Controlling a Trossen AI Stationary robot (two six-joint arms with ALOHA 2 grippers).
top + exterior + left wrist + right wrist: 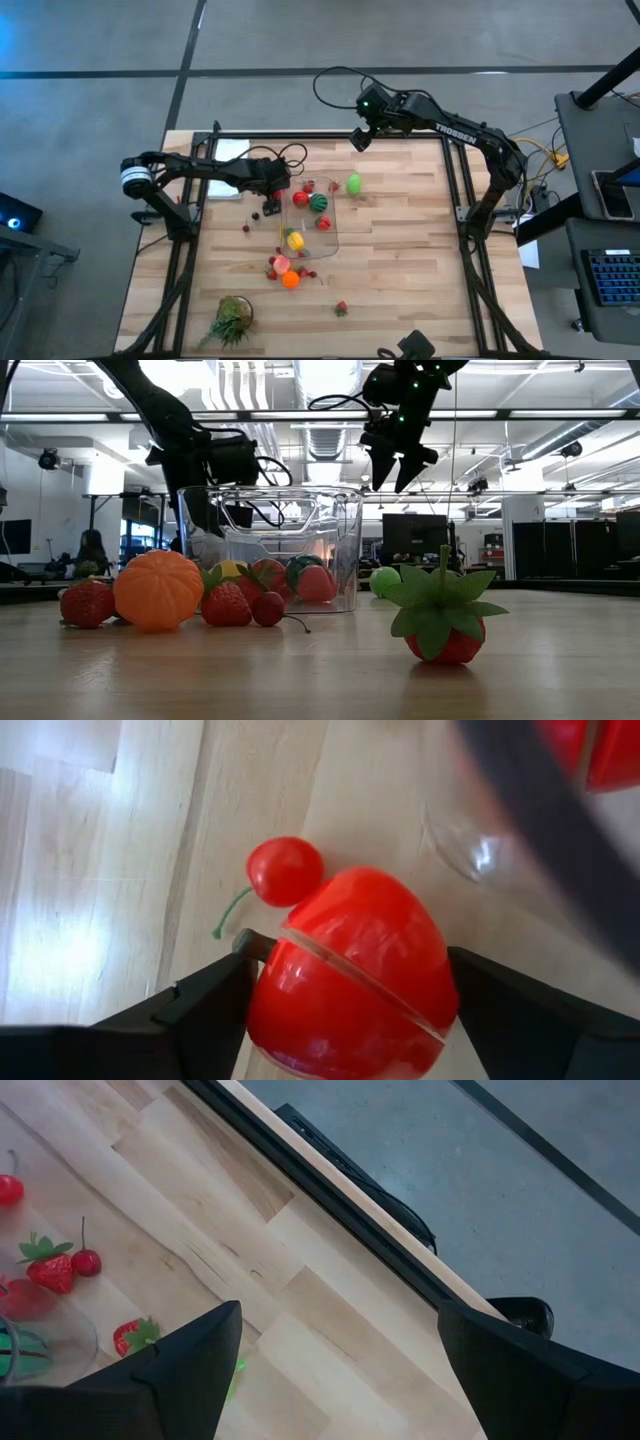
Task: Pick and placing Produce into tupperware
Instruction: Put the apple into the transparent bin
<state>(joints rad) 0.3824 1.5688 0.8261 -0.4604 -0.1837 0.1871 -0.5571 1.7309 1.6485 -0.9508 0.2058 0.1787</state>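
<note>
The clear tupperware [330,240] [340,520] stands mid-table with several produce pieces inside: red ones, a green striped one [318,202] and a yellow one [295,240]. Around it lie a green piece [354,184], an orange one [290,280] [158,590], strawberries [440,630] and cherries. My left gripper [272,200] [205,510] [350,960] is at the container's left side, shut on a glossy red piece [350,970]. A cherry [285,870] lies on the table just beyond it. My right gripper [357,140] [398,465] [340,1330] hangs open over the far edge. My left gripper pinches the glossy red produce piece between its two fingers [200,1010], one on each opposite side [275,990]. The fingers point downward from above. In the low view the gripper reaches down below the container's rim, so the piece seems still to be on the table.
A leafy green tuft [232,318] lies near the near-left corner and a white sheet [228,150] at the far left. A lone strawberry [341,309] sits toward the near edge. A black frame [455,180] borders the table. The right half of the wood is bare.
</note>
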